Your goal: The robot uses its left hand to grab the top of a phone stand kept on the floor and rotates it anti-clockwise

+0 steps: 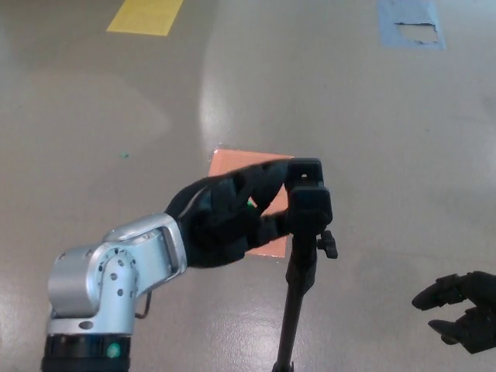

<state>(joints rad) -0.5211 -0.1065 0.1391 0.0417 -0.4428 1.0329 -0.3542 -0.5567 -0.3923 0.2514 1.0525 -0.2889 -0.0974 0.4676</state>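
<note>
Head view: slim black phone stand [308,225], upright on a thin pole, left robot hand [232,217] grasping its top clamp.

You're looking at a lab or workshop-type test floor, not a home: smooth grey poured floor [93,101] w/ a glossy sheen and a broad light reflection, no rugs or furniture in view. Floor markers point the same way, i.e. a yellow rectangle [146,16] top left, a worn blue tape patch [411,23] top right w/ its middle peeled, and an orange-pink square sheet [236,161] laid flat mid-frame. A tiny green speck [124,156] sits on the bare floor at left.
</note>
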